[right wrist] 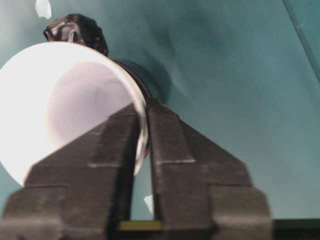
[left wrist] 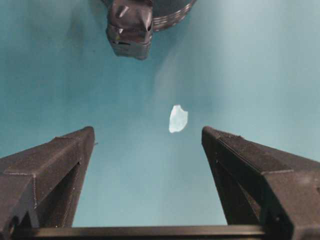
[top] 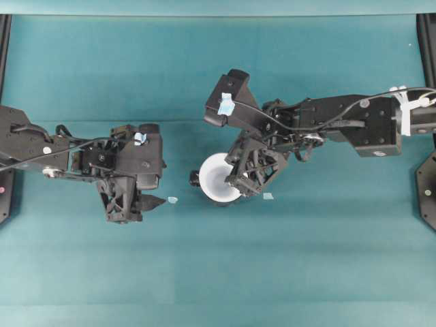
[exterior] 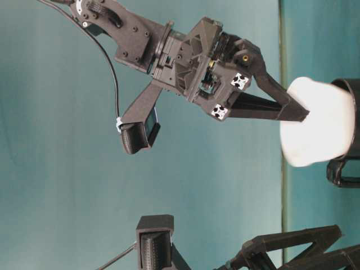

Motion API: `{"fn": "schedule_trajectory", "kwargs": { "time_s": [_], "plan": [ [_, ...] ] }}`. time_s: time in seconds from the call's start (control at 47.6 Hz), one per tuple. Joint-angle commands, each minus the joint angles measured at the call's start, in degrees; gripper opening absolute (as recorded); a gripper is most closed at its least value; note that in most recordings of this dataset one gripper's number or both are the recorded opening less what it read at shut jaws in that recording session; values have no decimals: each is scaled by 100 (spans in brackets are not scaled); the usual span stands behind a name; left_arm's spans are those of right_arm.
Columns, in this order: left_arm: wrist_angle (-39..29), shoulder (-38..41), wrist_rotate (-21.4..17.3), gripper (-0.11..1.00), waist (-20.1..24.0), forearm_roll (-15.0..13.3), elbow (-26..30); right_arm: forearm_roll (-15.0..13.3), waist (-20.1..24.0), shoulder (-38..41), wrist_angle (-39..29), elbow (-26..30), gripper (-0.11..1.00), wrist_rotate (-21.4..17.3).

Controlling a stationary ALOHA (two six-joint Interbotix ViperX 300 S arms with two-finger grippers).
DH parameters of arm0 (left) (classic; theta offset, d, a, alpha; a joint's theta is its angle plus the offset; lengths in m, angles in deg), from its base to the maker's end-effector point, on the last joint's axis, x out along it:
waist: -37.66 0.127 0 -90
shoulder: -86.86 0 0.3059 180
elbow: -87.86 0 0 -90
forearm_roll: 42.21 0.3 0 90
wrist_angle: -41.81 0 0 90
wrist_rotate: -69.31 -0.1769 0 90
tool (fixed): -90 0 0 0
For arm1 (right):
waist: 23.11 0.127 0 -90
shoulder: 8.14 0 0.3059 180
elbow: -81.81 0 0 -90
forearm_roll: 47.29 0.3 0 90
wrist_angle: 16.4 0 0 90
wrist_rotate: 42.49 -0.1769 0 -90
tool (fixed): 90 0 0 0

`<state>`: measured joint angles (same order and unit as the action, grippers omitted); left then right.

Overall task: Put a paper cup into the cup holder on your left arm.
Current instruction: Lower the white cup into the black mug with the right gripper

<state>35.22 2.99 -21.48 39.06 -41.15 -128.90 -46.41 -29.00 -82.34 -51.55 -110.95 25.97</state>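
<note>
Paper cup (right wrist: 55, 115) seated base-first in the cup holder (right wrist: 137, 75) at table centre, holder almost wholly hidden beneath it: only a dark band of wall and the knobbly side tab visible in the right wrist view. Right gripper (right wrist: 142, 125) pinched across the cup's rim wall, one finger inside, one outside, a thin gap at the paper, so firmness of hold impossible to judge. Left gripper (left wrist: 147, 137) spread wide and holding nothing, over bare teal table (left wrist: 260, 60) near a pale scrap (left wrist: 178, 118), fingers cut off by frame edge.
</note>
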Motion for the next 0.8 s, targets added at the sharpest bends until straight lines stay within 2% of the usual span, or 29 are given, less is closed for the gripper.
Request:
{"fn": "schedule_trajectory", "kwargs": {
  "time_s": [0.0,0.126,0.336,0.399,0.462,0.777],
  "plan": [
    [35,-35,9,91,-18,9,79,0,18,-44,26,35,10,-26],
    [44,-26,9,91,-18,9,79,0,18,-44,9,35,26,-44],
    [35,-26,9,91,-9,9,79,-9,18,-53,18,35,79,-79],
    [44,-26,9,91,-9,9,79,-26,18,-44,9,35,89,-79],
    [44,-26,9,91,-9,9,79,-26,9,-44,9,26,93,-79],
    [35,-26,9,91,-9,0,79,-35,-44,-176,132,-211,92,-79]
  ]
}}
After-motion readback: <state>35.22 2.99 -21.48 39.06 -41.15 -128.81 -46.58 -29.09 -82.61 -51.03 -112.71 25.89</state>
